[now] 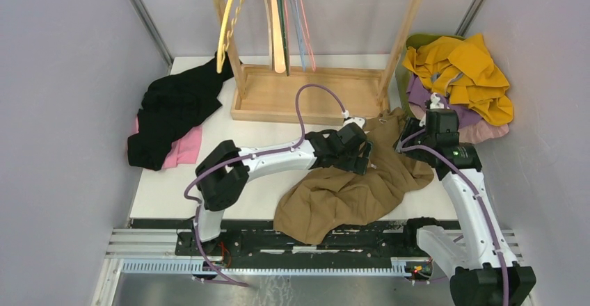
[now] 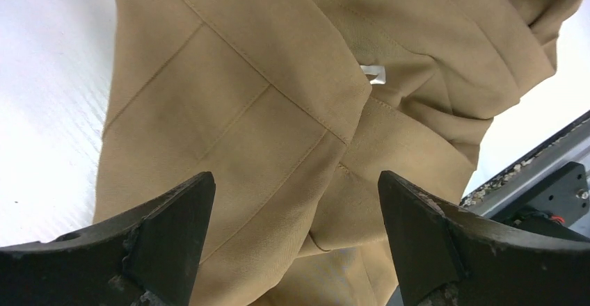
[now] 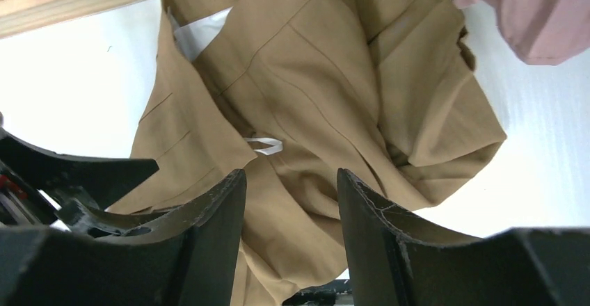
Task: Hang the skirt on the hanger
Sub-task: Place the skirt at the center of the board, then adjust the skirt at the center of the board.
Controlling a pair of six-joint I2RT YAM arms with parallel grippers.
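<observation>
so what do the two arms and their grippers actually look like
The left arm and right arm are both built from white tube links between chunky black joint housings, with a purple cable running along each. The left gripper and right gripper each have two matte black, wedge-shaped fingers with scuffed edges.

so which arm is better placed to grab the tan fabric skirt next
Probably the left. The left gripper hangs wide open right above the tan fabric skirt, a folded edge in line with its gap. The right gripper is over it too, but with a narrower gap.
</observation>
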